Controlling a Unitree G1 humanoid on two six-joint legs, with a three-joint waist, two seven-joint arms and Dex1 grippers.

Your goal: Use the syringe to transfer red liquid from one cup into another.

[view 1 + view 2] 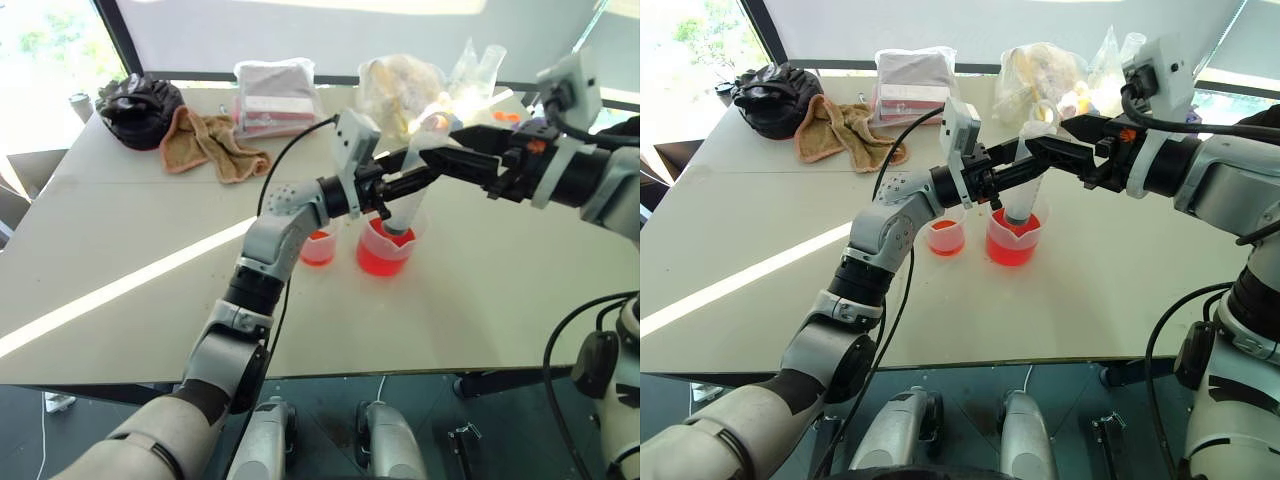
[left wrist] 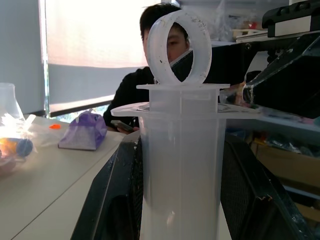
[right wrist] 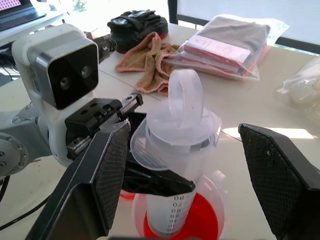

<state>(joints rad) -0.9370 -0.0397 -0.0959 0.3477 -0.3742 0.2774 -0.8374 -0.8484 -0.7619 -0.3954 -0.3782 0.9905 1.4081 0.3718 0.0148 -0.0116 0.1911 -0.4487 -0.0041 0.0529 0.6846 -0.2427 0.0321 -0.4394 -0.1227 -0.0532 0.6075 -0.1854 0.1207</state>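
Syringe [image 1: 1024,190] clamped upright in left gripper [image 1: 992,186], tip down in beaker [image 1: 1012,240]; right gripper [image 3: 190,165] gapes astride plunger ring [image 3: 186,99] — off-centre closing could tilt it, spilling red liquid [image 3: 207,216].

Red liquid [image 1: 1012,249] fills the clear beaker [image 1: 1013,238]; the towel [image 1: 845,131] is tan, the bag [image 1: 775,97] black.

Silver-grey arms, black cables, black-fingered grippers
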